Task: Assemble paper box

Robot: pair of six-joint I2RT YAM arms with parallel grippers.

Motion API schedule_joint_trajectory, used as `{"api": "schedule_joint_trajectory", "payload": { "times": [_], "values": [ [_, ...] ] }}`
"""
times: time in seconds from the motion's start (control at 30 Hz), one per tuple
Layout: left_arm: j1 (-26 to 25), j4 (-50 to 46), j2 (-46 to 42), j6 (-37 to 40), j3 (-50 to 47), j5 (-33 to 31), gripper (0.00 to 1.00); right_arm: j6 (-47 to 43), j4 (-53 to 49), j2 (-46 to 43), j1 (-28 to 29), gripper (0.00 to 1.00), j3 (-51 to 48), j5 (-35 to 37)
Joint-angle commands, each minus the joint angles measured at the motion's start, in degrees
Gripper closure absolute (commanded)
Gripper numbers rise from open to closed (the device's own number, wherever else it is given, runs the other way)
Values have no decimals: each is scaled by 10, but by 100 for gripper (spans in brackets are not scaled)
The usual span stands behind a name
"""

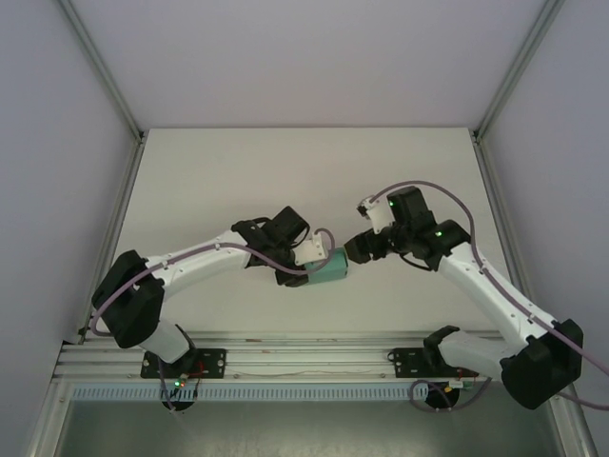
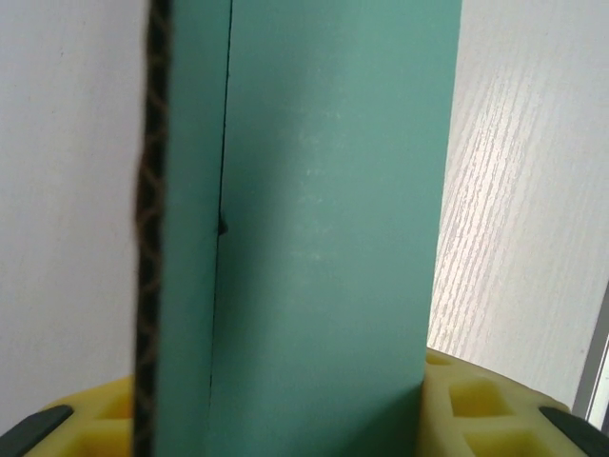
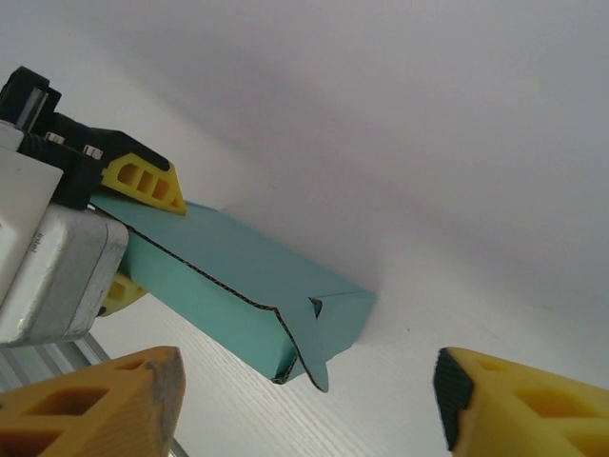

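Left end effector [image 1: 317, 259] has the paper box [image 1: 328, 268] clamped, one yellow finger [image 3: 143, 186] on either side, jaws partway closed on the teal card. The box juts straight out past those fingertips, low over the white surface [image 1: 238, 171]; whether its end touches down, can't tell. Over on the other side, the right end effector [image 3: 304, 405] faces it with jaws spread wide and nothing between them. The box's free end, curved flap hanging loose, sits just ahead of the fingertips and apart from both.
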Motion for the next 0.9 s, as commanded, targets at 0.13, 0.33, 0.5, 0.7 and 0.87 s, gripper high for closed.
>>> {"api": "schedule_joint_trajectory", "payload": {
  "times": [0.13, 0.33, 0.5, 0.7, 0.87],
  "values": [
    [3, -37, 28, 16, 35, 15, 55, -41, 1, 39, 18, 52, -5, -16],
    [3, -46, 37, 15, 44, 10, 55, -51, 6, 57, 22, 69, -7, -4],
    [3, -41, 37, 14, 48, 8, 55, -36, 2, 69, 24, 91, -2, 16],
    [4, -29, 54, 0, 58, -2, 55, 66, 59, 54, 58, 100, -31, 103],
    [4, -29, 68, -9, 70, -3, 54, 236, 171, 4, 78, 100, -93, 162]
  ]
}}
